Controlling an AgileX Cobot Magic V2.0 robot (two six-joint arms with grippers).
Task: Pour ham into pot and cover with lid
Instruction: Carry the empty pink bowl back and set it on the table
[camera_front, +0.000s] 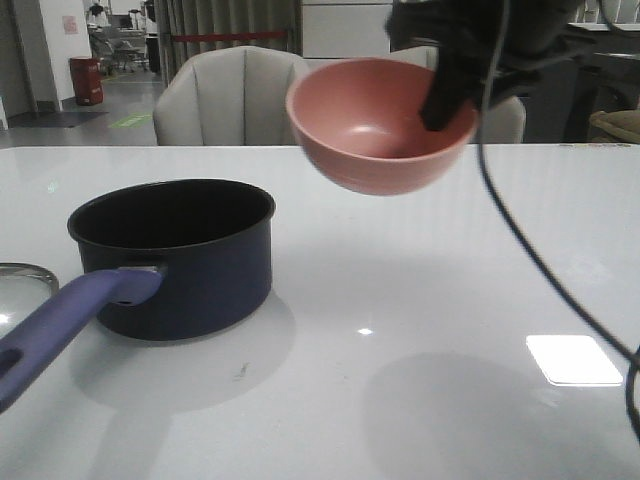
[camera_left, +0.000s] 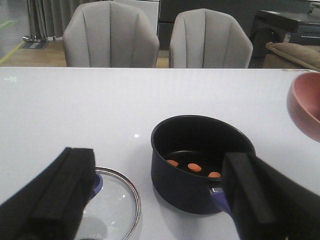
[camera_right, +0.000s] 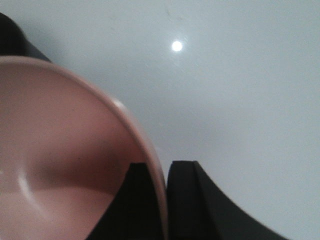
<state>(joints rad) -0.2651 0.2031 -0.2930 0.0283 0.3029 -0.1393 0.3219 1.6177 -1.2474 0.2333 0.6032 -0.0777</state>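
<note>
The navy pot (camera_front: 180, 255) stands on the white table at the left, its blue-purple handle (camera_front: 60, 325) pointing toward me. In the left wrist view the pot (camera_left: 200, 165) holds three orange ham bits (camera_left: 194, 167). The glass lid (camera_left: 112, 205) lies flat beside the pot; only its steel rim (camera_front: 25, 272) shows in the front view. My right gripper (camera_front: 445, 100) is shut on the rim of the pink bowl (camera_front: 380, 125), held in the air to the right of the pot, tilted toward the camera; the bowl (camera_right: 60, 160) looks empty. My left gripper (camera_left: 160, 200) is open above the lid and the pot handle.
Two beige chairs (camera_left: 112, 35) stand behind the table's far edge. A black cable (camera_front: 540, 260) hangs from my right arm across the right side. The pink bowl's edge (camera_left: 306, 105) shows in the left wrist view.
</note>
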